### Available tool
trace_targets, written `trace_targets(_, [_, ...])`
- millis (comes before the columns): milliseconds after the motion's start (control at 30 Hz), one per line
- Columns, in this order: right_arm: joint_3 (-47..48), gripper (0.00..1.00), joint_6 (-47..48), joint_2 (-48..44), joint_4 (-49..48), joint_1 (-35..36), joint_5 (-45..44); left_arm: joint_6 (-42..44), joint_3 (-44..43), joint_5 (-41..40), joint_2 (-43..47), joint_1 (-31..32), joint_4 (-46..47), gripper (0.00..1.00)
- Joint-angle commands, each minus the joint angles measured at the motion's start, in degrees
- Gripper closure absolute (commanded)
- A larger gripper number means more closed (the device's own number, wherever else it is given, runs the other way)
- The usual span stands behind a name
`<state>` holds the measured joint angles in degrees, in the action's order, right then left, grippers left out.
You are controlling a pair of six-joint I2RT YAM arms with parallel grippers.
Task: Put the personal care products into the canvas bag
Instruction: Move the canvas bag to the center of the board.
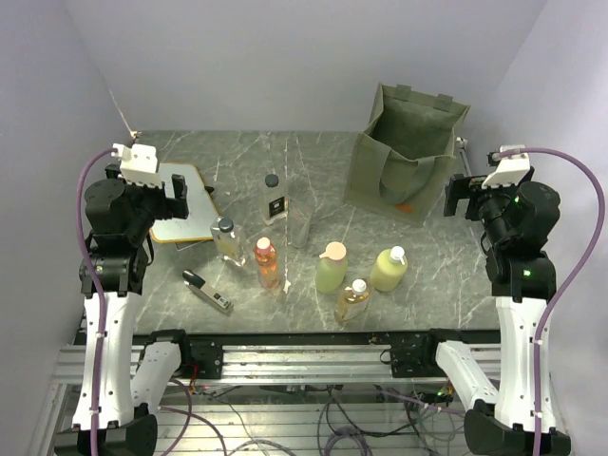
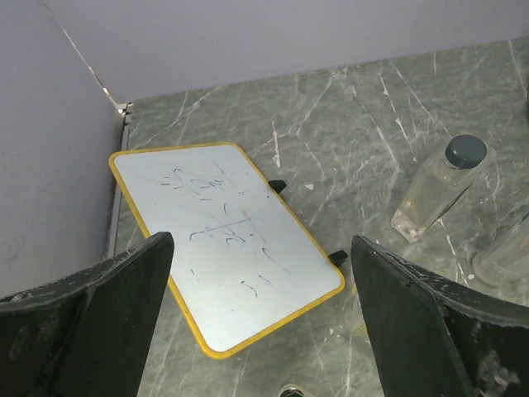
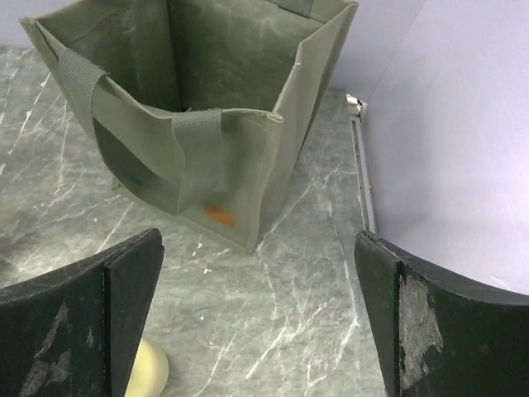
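Since all the personal care products (image 1: 332, 268) stand outside the canvas bag (image 1: 408, 152), nothing is packed yet; my left gripper (image 2: 263, 244) and right gripper (image 3: 258, 240) are spread wide and empty.

Both arms are up, elbows bent, wrists tipped forward and down. The white-and-black left arm (image 1: 100, 313) carries its black two-finger left gripper (image 1: 179, 193) with jaws spread wide. The white-and-black right arm (image 1: 522, 323) mirrors it, its black two-finger right gripper (image 1: 457, 196) gaping just as wide.
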<state>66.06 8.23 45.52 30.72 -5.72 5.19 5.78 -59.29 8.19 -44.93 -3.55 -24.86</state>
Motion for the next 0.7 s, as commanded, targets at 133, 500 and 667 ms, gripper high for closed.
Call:
trace_targets(133, [1.0,0.00,0.5,0.5,-1.9,-0.6,2.3,-0.4,0.9,4.3,-0.7,-0.9,3.4,0.01])
trace_targets(500, [1.1,0.00,2.6,0.7,-2.0,-1.1,2.3,0.3,2.0,9.7,-0.3,-1.1,4.4,0.01])
trace_targets(667, [1.2,0.00,5.9,2.8,-1.9,-1.1,-1.0,0.4,2.6,12.6,-0.4,-1.1,4.7,0.01])
